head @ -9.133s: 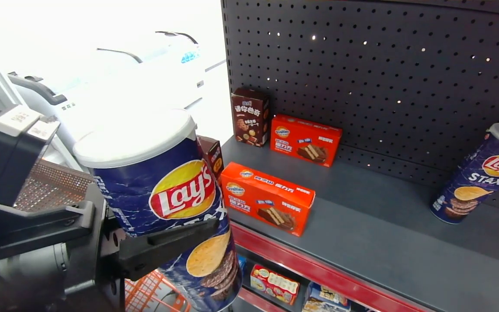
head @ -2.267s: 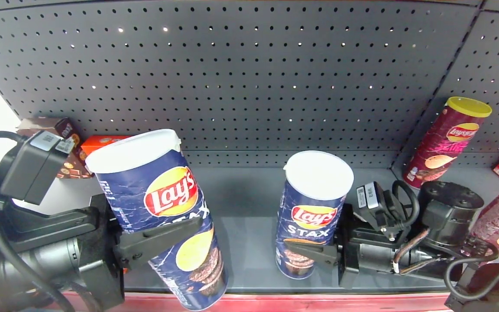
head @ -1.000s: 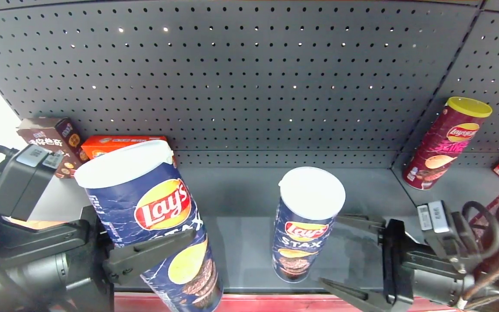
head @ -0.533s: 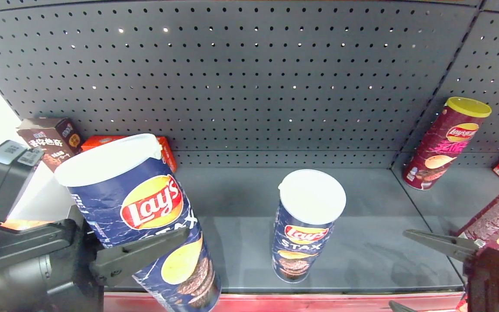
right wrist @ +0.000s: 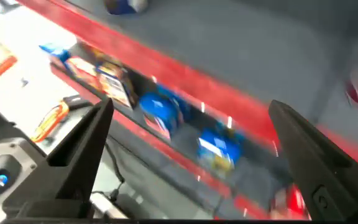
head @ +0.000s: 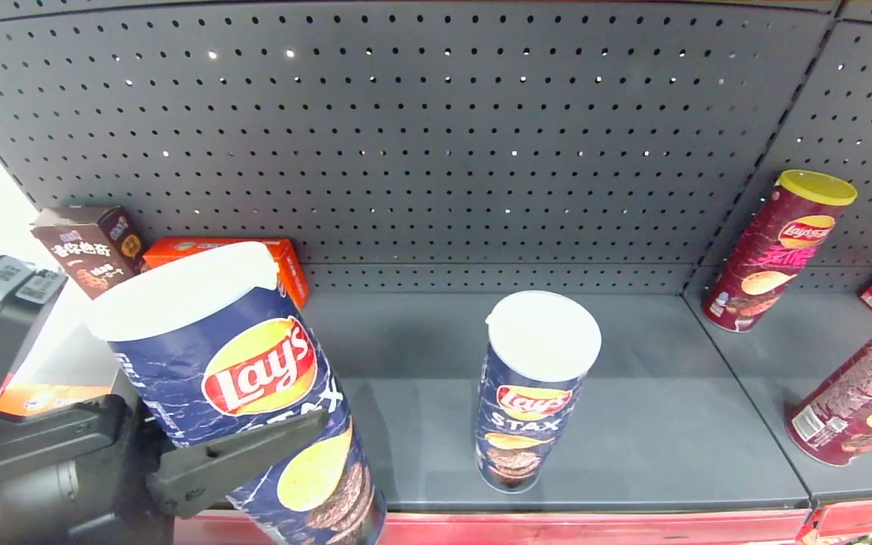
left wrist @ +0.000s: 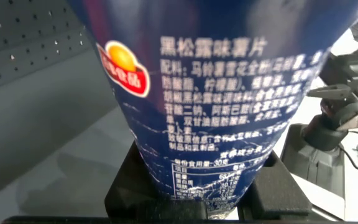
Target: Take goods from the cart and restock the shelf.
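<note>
We see the left gripper closed around a blue chips can, which it holds tilted at the left front of the grey shelf. A second blue can stands upright on the shelf, near its middle. The right gripper has its fingers wide apart and holds nothing; the red shelf edge lies before it.

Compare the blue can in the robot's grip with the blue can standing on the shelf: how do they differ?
The held can is clamped in the left tool; the shelf can stands free. The held can tilts; the shelf can is upright. Both are blue with white lids.
</note>
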You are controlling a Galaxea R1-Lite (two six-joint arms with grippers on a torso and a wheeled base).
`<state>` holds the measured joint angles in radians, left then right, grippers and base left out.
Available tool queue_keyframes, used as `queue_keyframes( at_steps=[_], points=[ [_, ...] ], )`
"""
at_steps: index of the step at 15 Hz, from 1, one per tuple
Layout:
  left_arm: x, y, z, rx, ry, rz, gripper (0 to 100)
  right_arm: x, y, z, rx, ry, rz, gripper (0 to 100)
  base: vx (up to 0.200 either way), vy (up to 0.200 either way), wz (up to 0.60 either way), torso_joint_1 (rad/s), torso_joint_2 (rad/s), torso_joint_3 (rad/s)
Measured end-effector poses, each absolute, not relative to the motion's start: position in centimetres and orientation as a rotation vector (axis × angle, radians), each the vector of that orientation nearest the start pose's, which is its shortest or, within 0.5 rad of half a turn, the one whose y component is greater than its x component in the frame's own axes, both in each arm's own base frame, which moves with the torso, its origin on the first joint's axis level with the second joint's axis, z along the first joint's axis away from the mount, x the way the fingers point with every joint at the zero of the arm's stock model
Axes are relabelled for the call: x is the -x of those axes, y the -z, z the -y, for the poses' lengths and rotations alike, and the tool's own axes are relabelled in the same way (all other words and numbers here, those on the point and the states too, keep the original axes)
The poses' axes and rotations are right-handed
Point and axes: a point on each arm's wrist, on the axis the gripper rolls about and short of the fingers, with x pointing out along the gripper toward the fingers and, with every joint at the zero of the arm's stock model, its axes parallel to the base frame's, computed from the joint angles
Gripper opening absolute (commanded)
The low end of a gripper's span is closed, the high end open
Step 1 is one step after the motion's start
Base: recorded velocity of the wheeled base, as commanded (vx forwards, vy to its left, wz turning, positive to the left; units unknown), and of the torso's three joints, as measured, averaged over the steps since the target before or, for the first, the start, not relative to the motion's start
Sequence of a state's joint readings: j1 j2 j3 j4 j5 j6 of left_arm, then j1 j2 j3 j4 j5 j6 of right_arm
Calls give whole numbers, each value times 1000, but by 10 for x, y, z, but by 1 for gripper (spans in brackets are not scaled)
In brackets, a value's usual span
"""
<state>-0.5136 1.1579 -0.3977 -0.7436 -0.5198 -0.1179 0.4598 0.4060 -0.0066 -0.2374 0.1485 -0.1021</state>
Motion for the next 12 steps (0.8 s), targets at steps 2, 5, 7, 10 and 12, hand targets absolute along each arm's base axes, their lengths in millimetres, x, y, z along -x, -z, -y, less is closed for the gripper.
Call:
queue_keyframes(
  at_steps=[2, 5, 7, 10, 12],
  points=[
    [-130, -201, 86, 107, 1030, -103, 0, 6, -90, 1, 83, -485, -135, 100, 0, 0, 0, 0, 0, 0],
    [-129, -196, 85, 106, 1027, -119, 0, 17, -84, 7, 19, -230, -94, 100, 0, 0, 0, 0, 0, 0],
    [-127, -192, 84, 105, 1021, -132, 0, 18, -83, 7, 9, -169, -89, 100, 0, 0, 0, 0, 0, 0],
    [-114, -181, 76, 106, 1017, -152, 0, 15, -81, 3, 6, -30, -108, 100, 0, 0, 0, 0, 0, 0],
    [-107, -180, 72, 109, 1019, -138, 0, 17, -78, 2, 2, 21, -83, 100, 0, 0, 0, 0, 0, 0]
  ],
)
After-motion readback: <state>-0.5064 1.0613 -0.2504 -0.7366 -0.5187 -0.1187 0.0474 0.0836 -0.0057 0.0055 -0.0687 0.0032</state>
